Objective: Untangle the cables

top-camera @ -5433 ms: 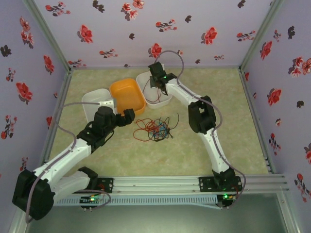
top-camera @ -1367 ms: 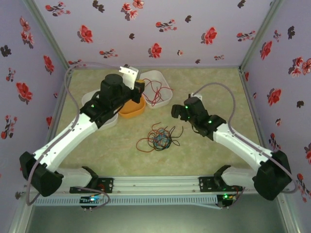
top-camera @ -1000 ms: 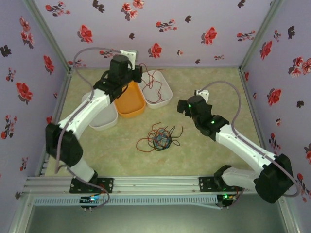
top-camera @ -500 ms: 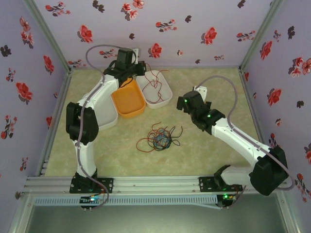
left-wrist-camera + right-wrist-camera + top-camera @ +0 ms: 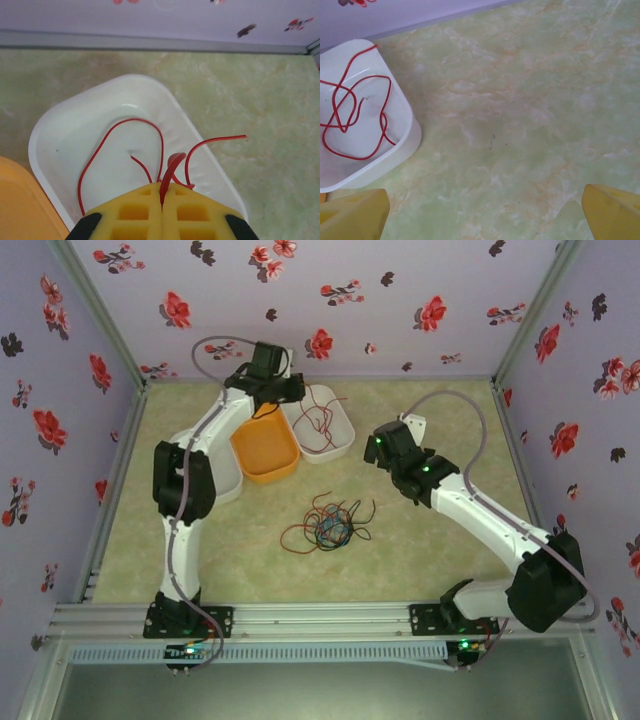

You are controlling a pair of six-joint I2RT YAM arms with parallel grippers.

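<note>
Two claws were seen over the table (image 5: 450,420). The left claw (image 5: 161,190) was reached out to the far side and was pressed together on a red wire (image 5: 172,165), which was pinched between its yellow fingers (image 5: 195,212). From that grip the wire was looped down into a white bin (image 5: 50,130), and one free end was stretched out past the bin's rim, above the table. An orange bin (image 5: 265,445) was set just beside the white bin, on its left, and a second bin (image 5: 228,485), also white, was partly hidden behind the left arm. The right claw (image 5: 485,215) was spread wide apart with nothing between its fingers; it was poised over bare table, near the white bin. The bundle (image 5: 330,525) of red, black and blue-green wires was left lying on the table near the middle, nearer the bins than the arm bases and well apart from both claws.
</note>
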